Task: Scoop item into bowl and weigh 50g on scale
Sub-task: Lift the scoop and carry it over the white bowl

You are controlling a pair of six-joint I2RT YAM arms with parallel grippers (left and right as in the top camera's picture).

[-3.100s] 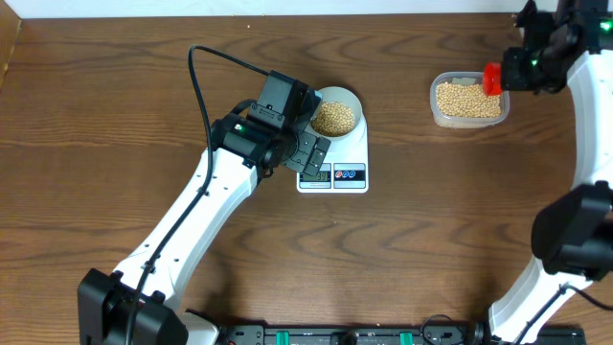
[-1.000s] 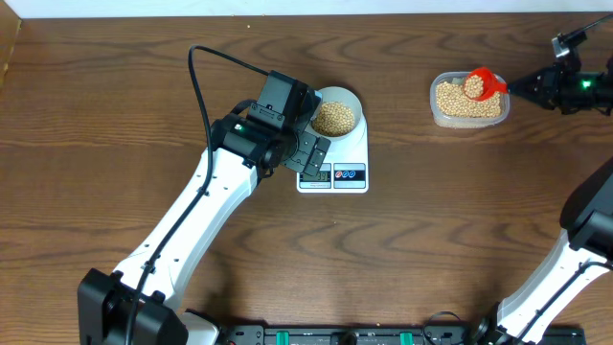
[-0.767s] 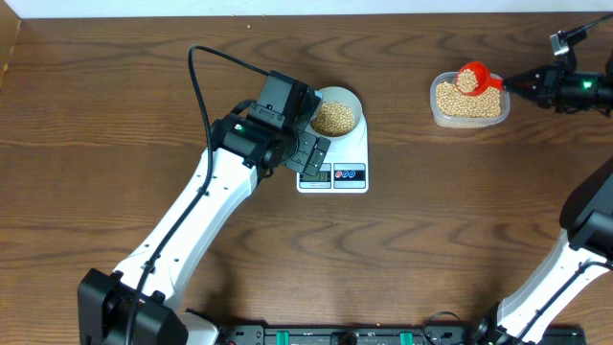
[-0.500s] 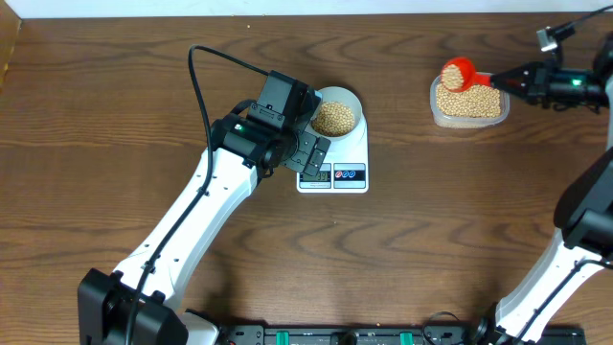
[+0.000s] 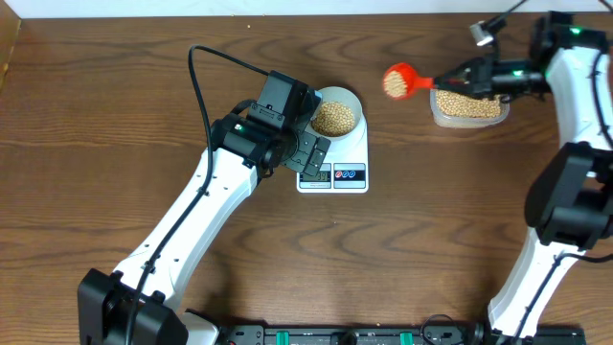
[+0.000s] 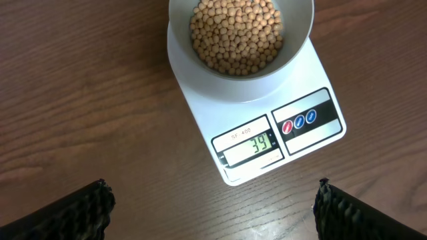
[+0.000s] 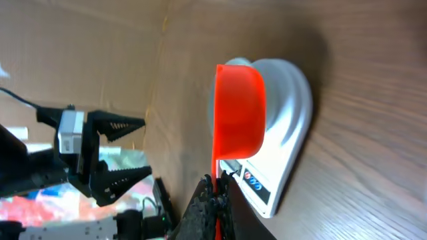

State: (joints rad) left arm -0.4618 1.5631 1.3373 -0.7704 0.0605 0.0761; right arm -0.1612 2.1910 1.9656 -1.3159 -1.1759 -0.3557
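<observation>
Red scoop [image 5: 399, 80], handle crosswise, cup toward scale [image 5: 351, 145]

The flat white scale [image 5: 347, 153] lies level, its display [image 6: 250, 145] reading 39. On the end away from the display sits the pale round bowl [image 5: 355, 100], upright, about half full of tan beans [image 5: 334, 118]. More beans heap a red scoop [image 5: 397, 81] right of the scale.
</observation>
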